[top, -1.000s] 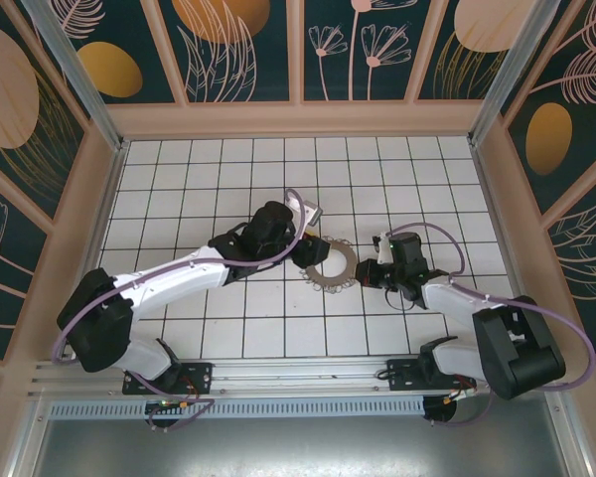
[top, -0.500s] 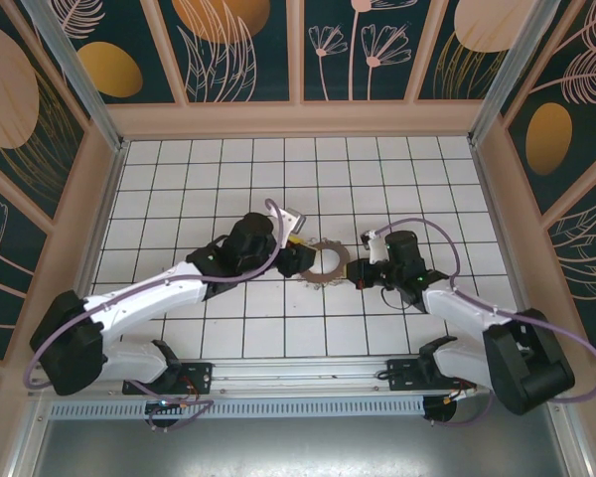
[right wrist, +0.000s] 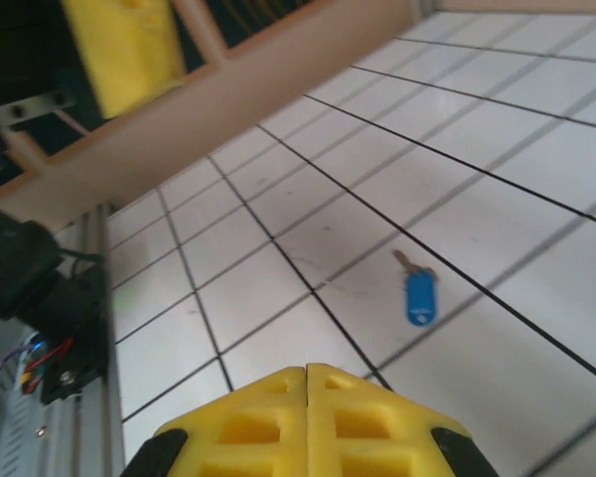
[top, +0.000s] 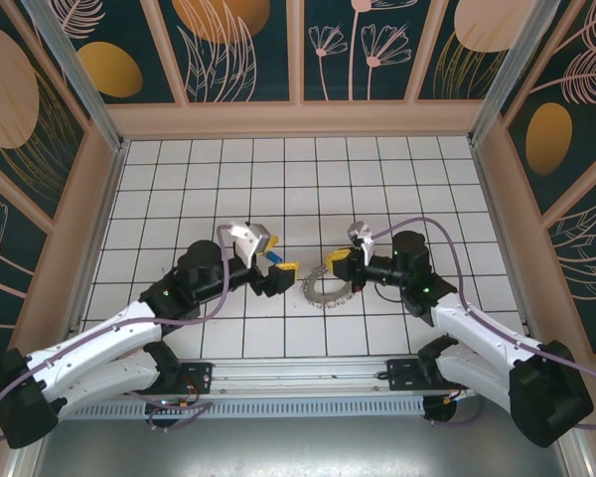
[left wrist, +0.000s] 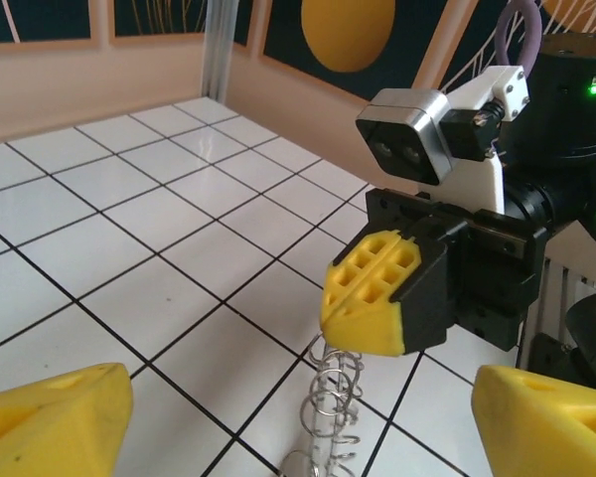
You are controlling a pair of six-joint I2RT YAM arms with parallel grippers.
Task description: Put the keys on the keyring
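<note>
The keyring (left wrist: 336,412) hangs tilted above the tiles, its wire loops fringing the rim. Its top edge is pinched in my right gripper (left wrist: 363,340), whose yellow fingers are shut. From above, the keyring (top: 323,291) sits just below the right gripper (top: 340,264). A small blue-headed key (right wrist: 418,296) lies loose on a white tile; in the top view the key (top: 275,255) is between the spread fingers of my left gripper (top: 275,254). The left gripper (left wrist: 303,386) is open with nothing in it and faces the ring.
White tiled floor (top: 397,179) inside a walled box with a wooden rim (top: 298,117). The two arms face each other closely at mid-floor. The right arm's wrist camera (left wrist: 402,139) looms just behind the ring. Free floor lies to the back and both sides.
My left gripper has drawn back to the left and opened wide; the blue key now lies on the floor. The right gripper has shifted left and tipped the keyring up off the tiles.
</note>
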